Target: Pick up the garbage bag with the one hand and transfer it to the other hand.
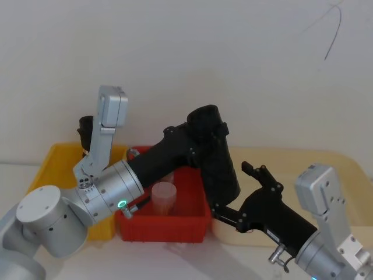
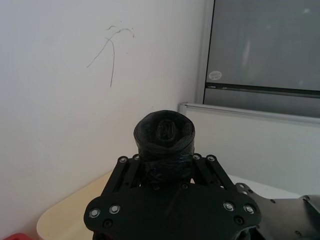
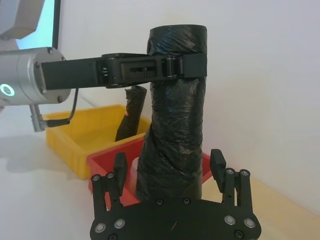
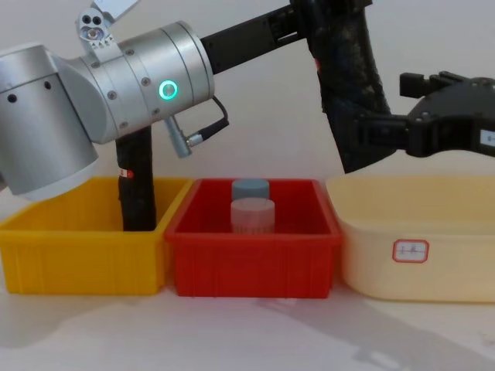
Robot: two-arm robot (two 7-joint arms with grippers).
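Observation:
The garbage bag (image 4: 346, 85), a tall black roll, hangs upright in the air above the red bin (image 4: 251, 270). My left gripper (image 3: 180, 65), on the silver arm with the green ring, is shut on the roll near its top, and the roll's end (image 2: 165, 135) pokes out past the fingers. My right gripper (image 3: 169, 159) is open around the lower part of the bag, one finger (image 3: 120, 170) on each side with small gaps. In the head view the bag (image 1: 218, 157) stands between the left gripper (image 1: 201, 125) and the right gripper (image 1: 232, 189).
A second black roll (image 4: 138, 185) stands in the yellow bin (image 4: 77, 255). The red bin holds a pink-lidded jar (image 4: 252, 215) and a blue-lidded jar (image 4: 250, 188). A cream tub (image 4: 418, 232) sits on the right. A white wall is close behind.

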